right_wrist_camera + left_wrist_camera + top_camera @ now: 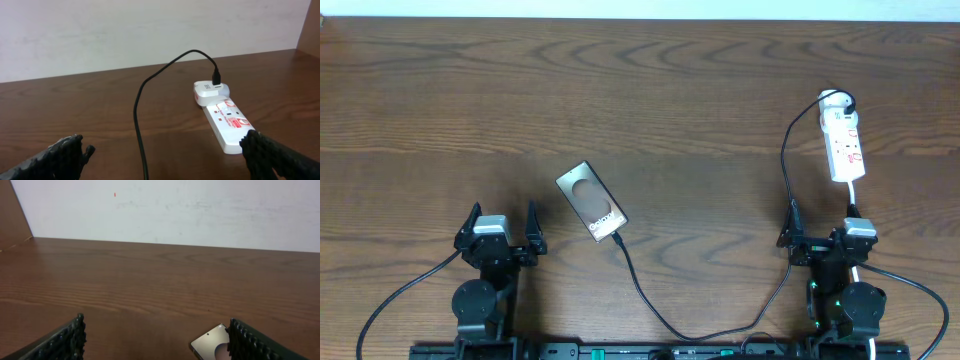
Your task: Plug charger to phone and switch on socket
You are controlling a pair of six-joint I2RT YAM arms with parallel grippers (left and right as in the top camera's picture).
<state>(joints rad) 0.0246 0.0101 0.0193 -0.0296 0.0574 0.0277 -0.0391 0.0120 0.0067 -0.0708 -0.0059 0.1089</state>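
bench dark brown, wavy wood grain. phone silvery grey, with a brownish-grey oval and small white lettering on the screen. cable black all along, black plug tip. power strip white with small red marks, cord white. adapter white. left tool and right tool black, pads finely ribbed. wall off-white, faint grey smudges, one tiny red speck.

The counter is dark brown wood grain, smooth, with a low sheen. Near 8 o'clock of its middle, the phone looks silvery and glossy. The socket, toward 3 o'clock, is smooth white plastic. The charger is white. The pads of the left tool are black, ribbed and rubber-like.
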